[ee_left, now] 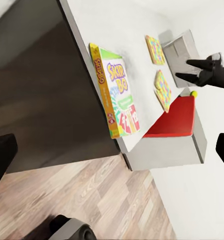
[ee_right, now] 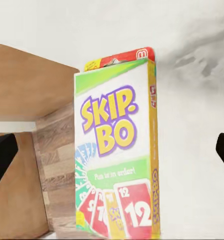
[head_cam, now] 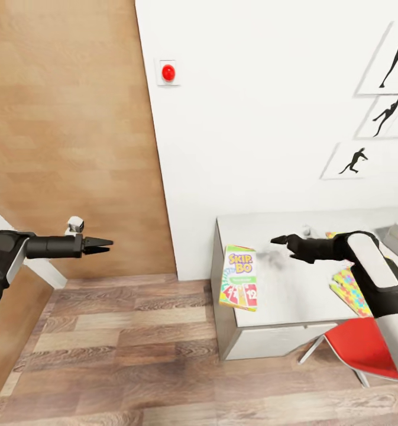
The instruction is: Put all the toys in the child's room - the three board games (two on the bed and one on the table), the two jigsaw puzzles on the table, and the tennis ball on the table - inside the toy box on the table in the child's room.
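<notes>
A Skip-Bo board game (head_cam: 240, 278) lies flat at the left end of the white table (head_cam: 281, 299), slightly over its front edge. My right gripper (head_cam: 278, 239) hovers open above the table just right of the game, which looms close between its fingers (ee_right: 2, 155) in the right wrist view. Two colourful jigsaw puzzles (ee_left: 163, 90) lie further along the table, partly hidden by my right arm in the head view. The grey toy box (ee_left: 184, 50) stands beyond them, and the tennis ball (ee_left: 193, 93) rests near the table's edge. My left gripper (head_cam: 104, 244) is open in the air, left of the table.
A red chair (head_cam: 364, 346) is tucked under the table's right front. A white wall with a red button (head_cam: 168, 73) and framed pictures stands behind the table. A wooden wall lies to the left, and a wood floor (head_cam: 133, 355) stretches in front.
</notes>
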`<state>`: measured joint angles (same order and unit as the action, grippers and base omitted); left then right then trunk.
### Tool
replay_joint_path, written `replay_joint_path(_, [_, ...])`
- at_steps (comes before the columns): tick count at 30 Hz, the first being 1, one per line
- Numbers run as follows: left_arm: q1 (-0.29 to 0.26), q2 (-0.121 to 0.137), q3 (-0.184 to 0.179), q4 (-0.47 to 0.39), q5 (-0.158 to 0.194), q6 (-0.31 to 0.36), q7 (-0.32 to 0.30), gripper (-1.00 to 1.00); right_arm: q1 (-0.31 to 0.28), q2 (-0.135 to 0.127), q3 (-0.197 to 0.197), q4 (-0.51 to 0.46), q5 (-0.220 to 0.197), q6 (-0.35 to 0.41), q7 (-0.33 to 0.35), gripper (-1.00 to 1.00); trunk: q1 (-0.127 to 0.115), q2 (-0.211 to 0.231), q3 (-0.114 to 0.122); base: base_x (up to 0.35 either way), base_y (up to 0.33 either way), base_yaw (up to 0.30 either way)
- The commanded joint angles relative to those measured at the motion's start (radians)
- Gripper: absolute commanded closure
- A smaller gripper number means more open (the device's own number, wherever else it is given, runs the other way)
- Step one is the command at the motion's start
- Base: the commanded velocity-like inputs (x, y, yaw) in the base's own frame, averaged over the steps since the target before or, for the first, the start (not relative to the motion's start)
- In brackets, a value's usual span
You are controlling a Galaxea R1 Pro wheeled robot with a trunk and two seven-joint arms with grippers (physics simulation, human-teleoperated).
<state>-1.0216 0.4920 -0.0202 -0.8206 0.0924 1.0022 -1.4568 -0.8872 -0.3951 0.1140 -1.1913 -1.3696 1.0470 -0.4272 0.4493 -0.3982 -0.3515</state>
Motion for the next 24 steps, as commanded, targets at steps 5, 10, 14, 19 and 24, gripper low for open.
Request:
replay_joint_path(5, [0.016,-0.015,-0.003,0.000,0.002,0.005,0.018,-1.00,0.142,-0.055,-0.006,-0.167,-0.240,0.000,-0.007,-1.00,0.001,-0.002,0.006,0.000,0.000,-0.148])
replay_joint_path(10, [0.047,-0.032,-0.003,0.001,-0.008,-0.038,0.051,-1.00,0.295,-0.068,-0.058,-0.348,-0.325,0.000,0.048,-1.00,0.001,-0.002,0.013,0.000,0.000,-0.145])
replay_joint_path(14, [0.088,-0.057,-0.003,0.001,-0.011,-0.054,0.086,-1.00,0.441,-0.061,-0.102,-0.401,-0.337,0.000,0.202,-1.00,0.001,-0.002,0.019,0.000,0.000,-0.135])
replay_joint_path(19, [0.141,-0.089,-0.004,0.001,-0.013,-0.061,0.102,-1.00,0.561,-0.029,-0.115,-0.412,-0.336,0.000,0.361,-1.00,0.001,-0.002,0.027,0.000,0.000,-0.124])
replay_joint_path(24, [0.188,-0.128,-0.004,0.001,-0.009,-0.120,0.106,-1.00,0.651,0.015,-0.118,-0.414,-0.324,0.000,0.456,-1.00,0.001,-0.002,0.034,0.000,0.000,-0.115])
